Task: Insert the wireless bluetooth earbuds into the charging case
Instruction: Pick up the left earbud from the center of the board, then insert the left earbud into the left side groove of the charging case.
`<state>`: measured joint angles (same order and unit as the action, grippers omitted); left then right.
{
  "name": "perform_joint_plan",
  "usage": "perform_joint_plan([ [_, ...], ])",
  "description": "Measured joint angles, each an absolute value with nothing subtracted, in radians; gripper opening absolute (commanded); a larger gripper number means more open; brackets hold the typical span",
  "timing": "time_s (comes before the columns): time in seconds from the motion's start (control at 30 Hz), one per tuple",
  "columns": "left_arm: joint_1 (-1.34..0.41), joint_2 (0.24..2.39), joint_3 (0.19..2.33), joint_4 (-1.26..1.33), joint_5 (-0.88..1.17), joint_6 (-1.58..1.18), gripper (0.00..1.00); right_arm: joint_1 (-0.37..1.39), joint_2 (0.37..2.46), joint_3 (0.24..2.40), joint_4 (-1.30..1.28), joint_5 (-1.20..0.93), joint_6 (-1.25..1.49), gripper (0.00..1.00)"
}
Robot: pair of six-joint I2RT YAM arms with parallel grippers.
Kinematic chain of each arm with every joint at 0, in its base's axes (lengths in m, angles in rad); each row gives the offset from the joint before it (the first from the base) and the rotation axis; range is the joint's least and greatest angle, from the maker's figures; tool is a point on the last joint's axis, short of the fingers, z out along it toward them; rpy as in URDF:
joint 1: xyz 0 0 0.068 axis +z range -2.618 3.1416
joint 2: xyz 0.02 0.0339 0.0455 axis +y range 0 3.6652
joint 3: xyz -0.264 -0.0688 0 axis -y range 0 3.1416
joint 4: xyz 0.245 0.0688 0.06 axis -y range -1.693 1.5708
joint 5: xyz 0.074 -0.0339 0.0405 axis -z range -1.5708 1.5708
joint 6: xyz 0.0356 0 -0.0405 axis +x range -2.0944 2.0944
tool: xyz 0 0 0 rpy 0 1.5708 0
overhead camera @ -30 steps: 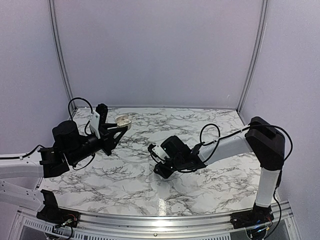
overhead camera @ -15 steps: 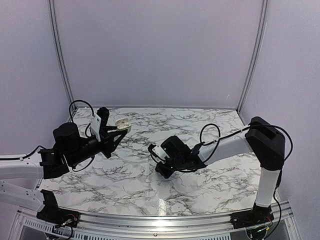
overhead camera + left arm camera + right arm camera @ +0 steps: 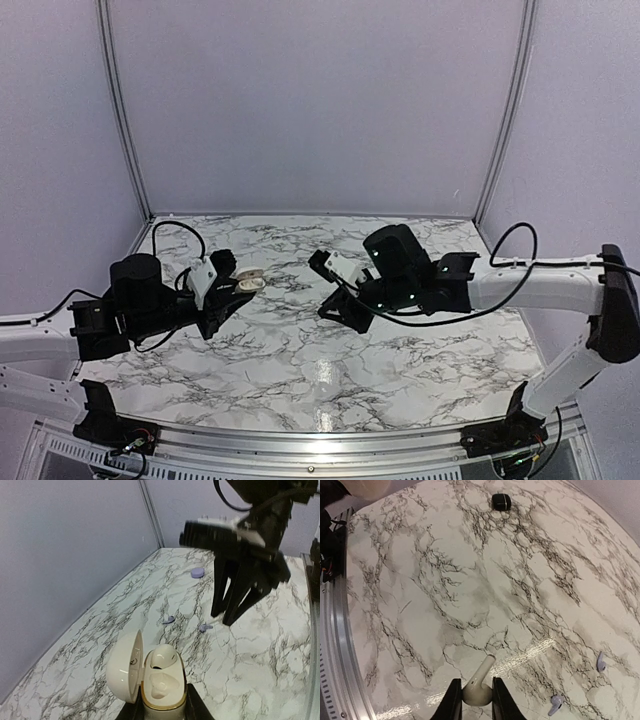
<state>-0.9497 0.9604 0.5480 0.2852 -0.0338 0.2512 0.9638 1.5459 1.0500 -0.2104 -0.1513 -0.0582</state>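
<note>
A cream-white stemmed plastic earbud (image 3: 479,677) was pinched in the right gripper (image 3: 473,692), stem toward 1 o'clock. Seen overhead, the open cream pebble-shaped charging case (image 3: 161,677), clamped by the left gripper (image 3: 162,711), was found at its 9 o'clock.

White marble pattern, dark grey veining: table (image 3: 300,375). Cream shell, gold rim: charging case (image 3: 159,682), lower centre, left wrist view. Bottom centre, right wrist view: cream earbud (image 3: 476,686). Lower right, same view: 2 lilac earbuds (image 3: 601,661) (image 3: 555,704). Top, same view: black case (image 3: 501,501). Upper centre, left wrist view: lilac case (image 3: 198,572). Pale lilac: walls (image 3: 320,100).
</note>
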Motion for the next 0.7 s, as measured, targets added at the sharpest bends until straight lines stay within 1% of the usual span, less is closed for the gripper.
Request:
perform_joint_plan([
  [0.13, -0.963, 0.937, 0.548, 0.21, -0.033, 0.348, 0.0, 0.96, 1.434, 1.051, -0.264, -0.273, -0.09, 0.1],
  [0.23, -0.966, 0.933, 0.548, 0.172, -0.025, 0.405, 0.0, 0.959, 1.394, 1.074, -0.32, -0.368, -0.107, 0.1],
  [0.47, -0.981, 0.938, 0.555, 0.134, -0.016, 0.488, 0.0, 0.959, 1.435, 1.229, -0.468, -0.552, -0.105, 0.1],
  [0.7, -1.026, 0.974, 0.572, 0.134, -0.015, 0.534, 0.0, 0.984, 1.541, 1.387, -0.549, -0.601, -0.071, 0.11],
])
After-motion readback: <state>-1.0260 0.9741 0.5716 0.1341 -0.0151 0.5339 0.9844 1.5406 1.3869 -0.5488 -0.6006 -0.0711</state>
